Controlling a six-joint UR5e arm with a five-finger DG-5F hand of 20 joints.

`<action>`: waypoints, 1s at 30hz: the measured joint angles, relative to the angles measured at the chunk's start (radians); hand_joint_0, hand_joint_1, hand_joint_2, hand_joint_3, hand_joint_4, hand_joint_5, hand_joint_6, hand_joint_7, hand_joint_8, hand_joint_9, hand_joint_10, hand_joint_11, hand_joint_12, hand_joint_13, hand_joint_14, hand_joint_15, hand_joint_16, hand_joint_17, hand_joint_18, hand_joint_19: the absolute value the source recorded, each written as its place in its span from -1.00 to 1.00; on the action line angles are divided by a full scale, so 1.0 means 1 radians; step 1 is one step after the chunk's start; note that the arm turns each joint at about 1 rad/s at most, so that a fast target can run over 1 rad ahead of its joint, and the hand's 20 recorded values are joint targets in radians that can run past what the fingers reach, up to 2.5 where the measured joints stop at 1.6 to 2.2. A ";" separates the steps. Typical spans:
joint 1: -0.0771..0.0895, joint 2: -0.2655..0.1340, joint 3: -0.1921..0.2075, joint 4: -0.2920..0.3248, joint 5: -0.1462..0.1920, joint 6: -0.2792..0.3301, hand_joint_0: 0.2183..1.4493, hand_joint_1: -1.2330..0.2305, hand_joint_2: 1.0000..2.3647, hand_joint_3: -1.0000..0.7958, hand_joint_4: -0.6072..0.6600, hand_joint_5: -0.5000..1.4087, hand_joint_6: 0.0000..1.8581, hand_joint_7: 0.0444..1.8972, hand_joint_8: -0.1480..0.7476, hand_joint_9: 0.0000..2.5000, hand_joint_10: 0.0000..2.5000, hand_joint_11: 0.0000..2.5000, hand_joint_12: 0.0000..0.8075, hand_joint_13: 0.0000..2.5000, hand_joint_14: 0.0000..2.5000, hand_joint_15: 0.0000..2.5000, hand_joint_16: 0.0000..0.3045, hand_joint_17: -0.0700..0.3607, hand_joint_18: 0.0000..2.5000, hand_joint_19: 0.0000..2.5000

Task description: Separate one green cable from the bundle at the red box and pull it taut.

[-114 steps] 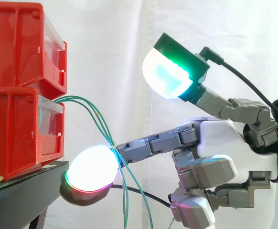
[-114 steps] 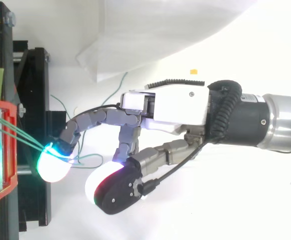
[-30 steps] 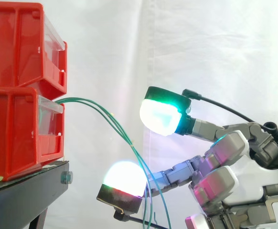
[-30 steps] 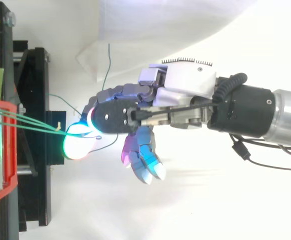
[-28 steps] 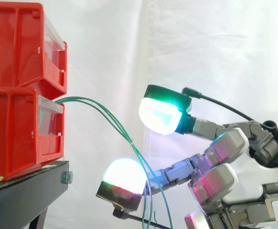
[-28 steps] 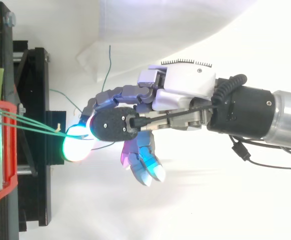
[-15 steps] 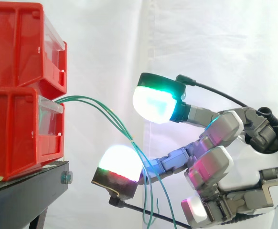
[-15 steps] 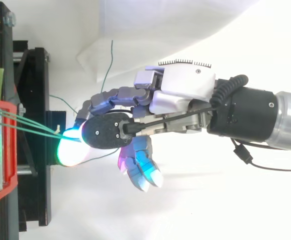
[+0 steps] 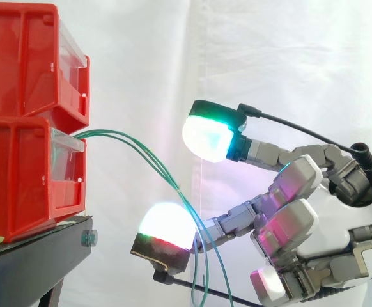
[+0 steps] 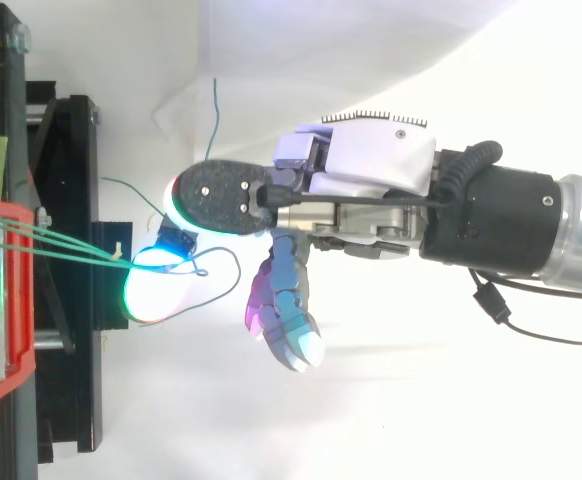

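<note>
Green cables (image 9: 176,187) leave the lower red bin (image 9: 20,173) and slope down away from it, draped across one outstretched finger (image 9: 231,224) of the robot hand (image 9: 314,224), which is released and pinches nothing. A black stand (image 9: 32,256) sits under the bin, with a white curtain (image 9: 269,64) behind.

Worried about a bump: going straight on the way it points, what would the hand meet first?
Probably the edge of the stand, level with the lower fingertip of the hand; the green cables cross that finger. Depth unclear.
</note>
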 measured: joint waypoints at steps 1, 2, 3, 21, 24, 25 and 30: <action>0.000 0.000 0.000 0.000 0.000 0.001 -0.69 0.32 -1.00 -0.44 0.47 -0.38 -0.46 0.04 -0.10 0.47 -0.99 -0.73 -0.14 0.25 -0.99 -0.45 -0.65 -0.12 -0.03 -0.69; -0.001 0.000 0.000 0.000 0.000 0.002 -0.69 0.32 -1.00 -0.44 0.45 -0.38 -0.46 0.03 -0.10 0.47 -0.99 -0.74 -0.14 0.25 -0.98 -0.45 -0.65 -0.12 -0.03 -0.68; -0.001 0.000 0.000 0.000 0.000 0.004 -0.66 0.32 -1.00 -0.44 0.41 -0.37 -0.46 0.05 -0.11 0.47 -0.99 -0.74 -0.16 0.24 -0.98 -0.44 -0.66 -0.13 -0.04 -0.67; -0.001 0.000 0.000 -0.001 0.005 0.011 -0.14 -0.21 -1.00 -0.43 0.17 -0.33 -0.46 0.30 -0.20 0.62 -0.98 -0.54 -0.30 0.23 -0.98 -0.38 -0.77 -0.30 -0.05 -0.46; -0.001 0.000 0.001 -0.001 0.006 0.014 -0.13 -0.23 -1.00 -0.40 0.17 -0.33 -0.46 0.30 -0.20 0.62 -0.98 -0.54 -0.30 0.23 -0.98 -0.38 -0.77 -0.31 -0.06 -0.46; -0.002 0.000 0.001 -0.001 0.006 0.014 -0.12 -0.23 -1.00 -0.40 0.16 -0.33 -0.46 0.30 -0.20 0.62 -0.98 -0.53 -0.30 0.23 -0.98 -0.38 -0.77 -0.32 -0.06 -0.46; -0.003 0.000 0.001 -0.004 0.006 0.020 -0.46 0.00 -1.00 -0.44 0.22 -0.33 -0.46 0.35 -0.20 0.57 -0.98 -0.63 -0.27 0.23 -0.98 -0.40 -0.72 -0.24 -0.05 -0.46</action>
